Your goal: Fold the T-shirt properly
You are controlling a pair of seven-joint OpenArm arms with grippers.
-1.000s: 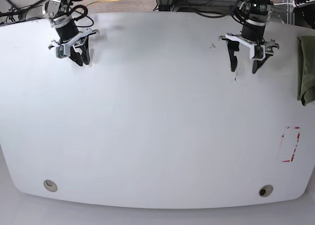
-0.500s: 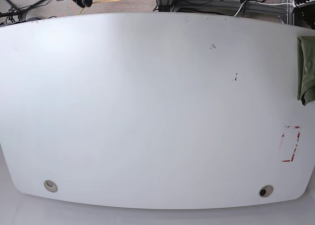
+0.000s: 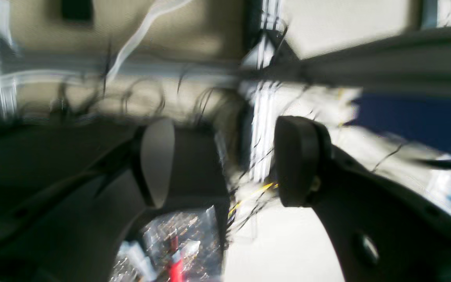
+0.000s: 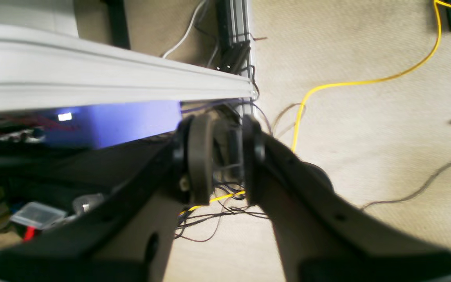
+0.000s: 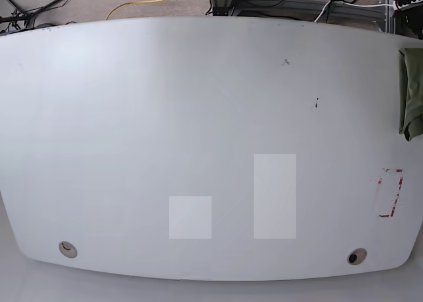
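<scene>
The olive-green T-shirt (image 5: 411, 94) lies bunched at the table's far right edge, partly cut off by the base view. Neither arm shows in the base view. In the left wrist view, my left gripper (image 3: 225, 162) is open and empty, blurred, over floor and cables off the table. In the right wrist view, my right gripper (image 4: 227, 156) has a narrow gap between its pads and holds nothing. It hangs beyond the table edge (image 4: 112, 78), above carpet.
The white table (image 5: 132, 117) has a red tape mark (image 5: 390, 193) at the right and two grommet holes (image 5: 67, 249) (image 5: 357, 256) near the front edge. A yellow cable (image 4: 366, 80) and dark wires lie on the carpet behind the table.
Both arms, which hung over the table's far side a second ago, have pulled back out of the base view. The T-shirt has not moved.
</scene>
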